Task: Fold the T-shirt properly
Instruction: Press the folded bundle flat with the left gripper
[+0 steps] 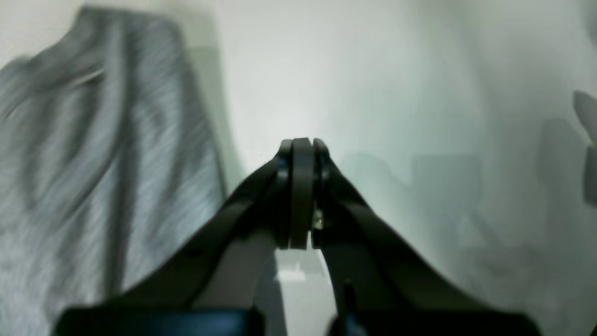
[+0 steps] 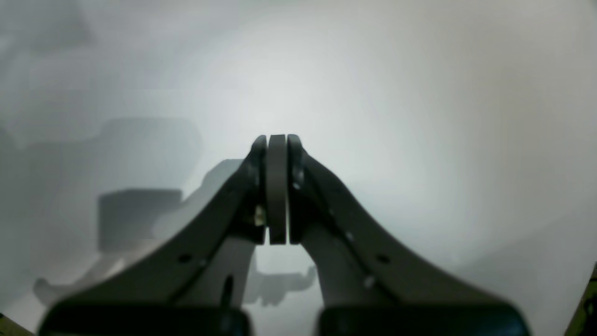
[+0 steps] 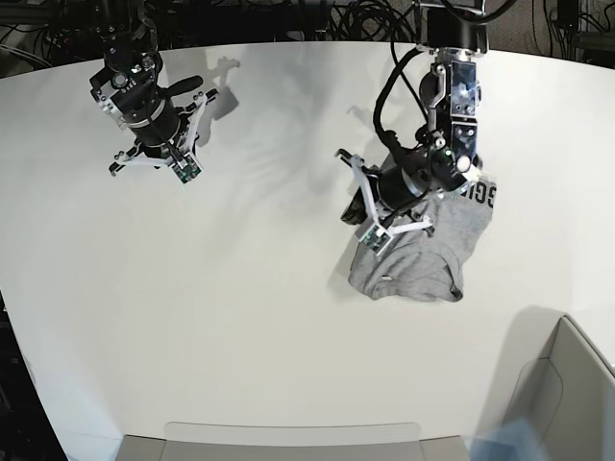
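- The white table (image 3: 240,317) is matte and brightly lit, carrying soft arm shadows; tangled black cables (image 3: 317,19) line its far edge.
- The T-shirt (image 3: 423,254) lies bunched on the table's right part, black lettering showing at one edge.
- The left gripper (image 3: 363,206) is clenched empty just beside the shirt.
- The right gripper (image 3: 183,158) is clenched empty, well apart.

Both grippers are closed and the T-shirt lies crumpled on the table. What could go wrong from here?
1. The T-shirt lies bunched, so a grasp may catch several layers.
2. The left gripper is shut and empty beside the cloth; descending like this would probably push it.
3. The right gripper is far away.
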